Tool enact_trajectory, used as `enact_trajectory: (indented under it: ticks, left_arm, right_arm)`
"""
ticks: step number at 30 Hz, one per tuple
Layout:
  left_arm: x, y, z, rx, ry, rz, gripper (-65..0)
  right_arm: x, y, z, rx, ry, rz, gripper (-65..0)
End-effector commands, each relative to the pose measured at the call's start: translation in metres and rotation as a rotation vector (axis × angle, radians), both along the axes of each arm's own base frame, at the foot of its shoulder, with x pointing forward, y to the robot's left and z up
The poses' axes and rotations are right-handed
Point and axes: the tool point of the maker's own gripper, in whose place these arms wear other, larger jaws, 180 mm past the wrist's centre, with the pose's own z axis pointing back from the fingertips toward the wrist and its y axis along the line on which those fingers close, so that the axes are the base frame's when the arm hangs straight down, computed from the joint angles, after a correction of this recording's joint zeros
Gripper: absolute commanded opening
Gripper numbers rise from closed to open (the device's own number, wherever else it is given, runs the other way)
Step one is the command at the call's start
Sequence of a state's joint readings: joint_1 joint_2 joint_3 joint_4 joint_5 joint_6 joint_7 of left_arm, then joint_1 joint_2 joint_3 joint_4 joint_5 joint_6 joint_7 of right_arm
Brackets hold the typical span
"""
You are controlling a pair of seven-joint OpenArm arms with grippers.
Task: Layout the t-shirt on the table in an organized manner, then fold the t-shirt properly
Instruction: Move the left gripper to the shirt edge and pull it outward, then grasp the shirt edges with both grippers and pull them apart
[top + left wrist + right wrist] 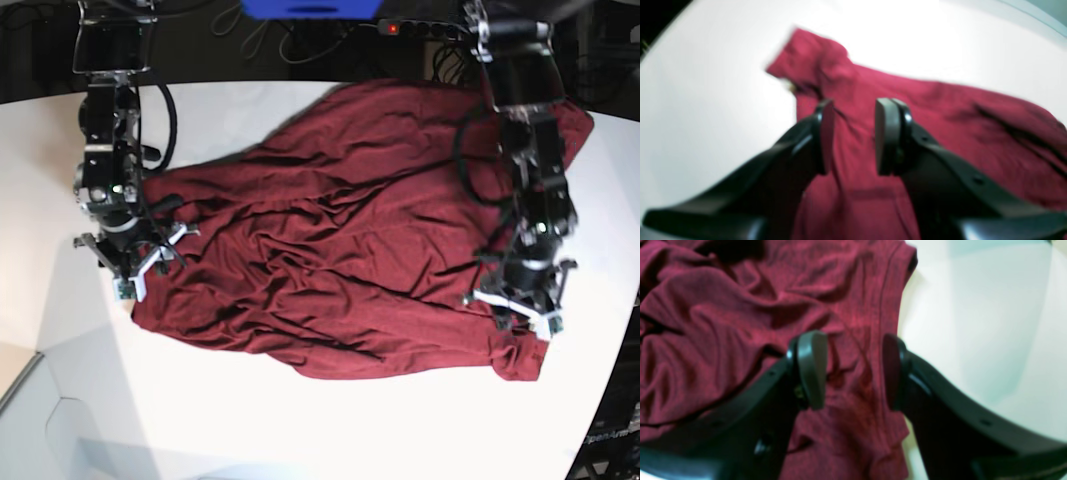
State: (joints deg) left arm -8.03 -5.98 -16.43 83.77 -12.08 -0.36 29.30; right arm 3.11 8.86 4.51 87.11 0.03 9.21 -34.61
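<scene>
Layout stage, not finished; folding not begun, as judged from how the cloth lies. In the left wrist view the left gripper (853, 136) moves well above the cloth with its black padded jaws parted and nothing between them but air; the picture is blurred. Under it lies the dark maroon soft knit t-shirt (940, 126), with one bunched corner, probably a sleeve, poking toward the far side. In the right wrist view the right gripper (853, 371) stands with its jaws well apart over the shirt's hemmed edge, nothing pinched, bare surface just beside the far jaw. From the base view the t-shirt (350, 250) is spread across the middle of the wide, smooth white bench (300, 420), roughly flat but heavily rippled through the centre, with a rolled corner near the left gripper (520, 305) and an uneven edge by the right gripper (135, 265). Each gripper sits at an opposite end of the garment. Remaining, by my reading: pull out the wrinkles, square the outline, set the sleeves, then make all folds. The bench is glossy and curved along its far edge. Beyond it the room is dark, with black cables, a power strip with a red light (392, 28) and a blue object (305, 8) at the top.
</scene>
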Motion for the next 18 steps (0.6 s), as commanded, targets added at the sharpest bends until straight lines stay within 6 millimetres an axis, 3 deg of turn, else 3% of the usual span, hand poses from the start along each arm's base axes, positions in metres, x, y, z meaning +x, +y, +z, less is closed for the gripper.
enact_trajectory:
  ticks: [1,4,8,13,18]
  left_arm:
    - [-0.003,-0.008,0.0,-0.015,-0.01,-0.005,-45.0]
    - [-0.026,-0.042,-0.044,-0.039,0.098,-0.07,-45.0]
    - [-0.037,-0.045,-0.073,-0.037,0.151,-0.08,-45.1]
    - [-0.049,0.009,-0.094,0.031,0.208,-0.011,-45.1]
    - [-0.066,0.062,-0.1,0.078,0.249,0.068,-45.1]
  right_arm:
    - [0.013,-0.004,0.014,-0.007,-0.049,-0.001,-37.6]
    - [0.017,-0.006,0.001,0.003,-0.014,-0.011,-37.7]
    - [0.018,-0.008,-0.015,0.012,0.031,-0.022,-37.7]
    - [0.011,-0.013,-0.032,0.012,0.076,-0.029,-37.7]
    - [0.008,-0.028,-0.037,-0.011,0.062,-0.036,-37.7]
